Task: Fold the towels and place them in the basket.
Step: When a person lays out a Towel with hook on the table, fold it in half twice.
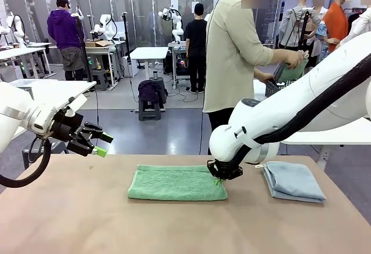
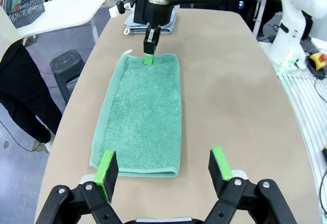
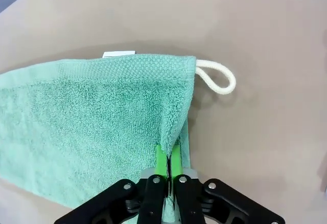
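Two towels lie on my table [image 1: 69, 219]. The mint green towel [image 1: 177, 183] is spread long and flat at the middle. The blue-grey towel [image 1: 294, 180] sits folded at its 3 o'clock, apart from it.

My right gripper [image 1: 219, 180] is down at the mint towel's 3 o'clock end. On the right wrist view its green pads [image 3: 175, 157] are pressed together on a raised ridge of the terry, close to the short edge, so I read it as clamped on that towel [image 3: 92, 116]. The cream loop [image 3: 217, 78] sticks out from the corner at 1 o'clock of the pads. A small white label [image 3: 118, 54] peeks from under the far edge at 11 o'clock.

My left gripper [image 1: 104, 144] hangs in the air at 10 o'clock of the towel, touching nothing. On the left wrist view its fingers [image 2: 108, 166] stand wide apart with nothing between them. That towel [image 2: 140, 116] runs away toward 12 o'clock, where the right gripper [image 2: 148, 58] bites its far end.

I see the basket [image 1: 272, 87] off my table on a white side table at 1 o'clock, beside the person [image 1: 232, 51] standing there. I cannot tell what the person's hands hold.
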Tool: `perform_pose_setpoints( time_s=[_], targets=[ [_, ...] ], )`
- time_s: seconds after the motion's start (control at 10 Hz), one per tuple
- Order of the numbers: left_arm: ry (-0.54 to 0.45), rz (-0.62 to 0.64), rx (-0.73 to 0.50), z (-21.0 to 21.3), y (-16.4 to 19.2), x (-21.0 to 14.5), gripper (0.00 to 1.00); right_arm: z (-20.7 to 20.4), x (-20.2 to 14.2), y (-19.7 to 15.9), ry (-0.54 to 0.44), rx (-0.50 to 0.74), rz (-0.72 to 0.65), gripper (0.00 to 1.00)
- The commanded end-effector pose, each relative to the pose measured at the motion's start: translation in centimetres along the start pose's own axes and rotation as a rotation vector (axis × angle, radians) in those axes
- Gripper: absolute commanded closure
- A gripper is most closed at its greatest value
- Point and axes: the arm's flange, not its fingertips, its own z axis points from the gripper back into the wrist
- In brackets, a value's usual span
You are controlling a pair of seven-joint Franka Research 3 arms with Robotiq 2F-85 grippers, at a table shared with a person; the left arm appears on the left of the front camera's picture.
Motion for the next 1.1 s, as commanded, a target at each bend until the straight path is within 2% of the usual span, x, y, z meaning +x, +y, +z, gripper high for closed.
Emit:
perform_pose_setpoints(
  time_s=[0.0,0.5,0.7,1.0],
  targets=[
    [-0.010,0.010,-0.004,0.1,-0.1,0.1,0.10,-0.4,0.3,0.5,0.000,-0.027,-0.035,1.00],
    [-0.010,0.010,-0.004,0.1,-0.1,0.1,0.10,4.6,0.8,-0.5,-0.067,-0.050,0.028,1.00],
    [-0.010,0.010,-0.004,0.1,-0.1,0.1,0.10,6.6,0.7,1.1,-0.072,-0.046,0.061,1.00],
    [-0.010,0.010,-0.004,0.1,-0.1,0.1,0.10,10.3,0.5,6.1,-0.088,-0.081,0.117,1.00]
  ],
)
